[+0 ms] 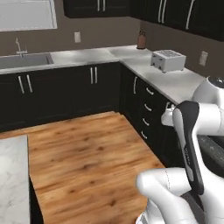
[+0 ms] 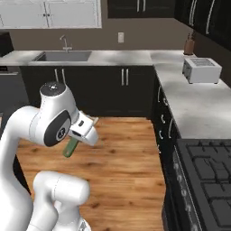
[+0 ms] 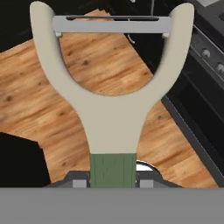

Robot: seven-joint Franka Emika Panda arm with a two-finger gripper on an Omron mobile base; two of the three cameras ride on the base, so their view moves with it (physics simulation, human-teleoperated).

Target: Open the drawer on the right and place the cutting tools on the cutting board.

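Note:
My gripper (image 3: 113, 181) is shut on the green handle (image 3: 113, 169) of one cutting tool, a peeler whose beige Y-shaped head (image 3: 111, 109) and silver blade (image 3: 111, 24) fill the hand view. It hangs in the air over the wooden floor. The right base view has the gripper (image 2: 77, 137) beside the arm's elbow, with the green handle (image 2: 70, 148) sticking down and left from it. A column of dark drawer fronts (image 1: 148, 107) with silver handles sits shut under the right counter; I cannot tell which is the drawer. The cutting board is out of view.
A toaster (image 1: 168, 60) and a knife block (image 1: 141, 40) stand on the right counter (image 1: 183, 83). A stove (image 2: 207, 180) is at the near right, a sink (image 2: 63, 56) at the back. A marble island corner (image 1: 12, 175) lies near left, open wooden floor (image 1: 87, 153) between.

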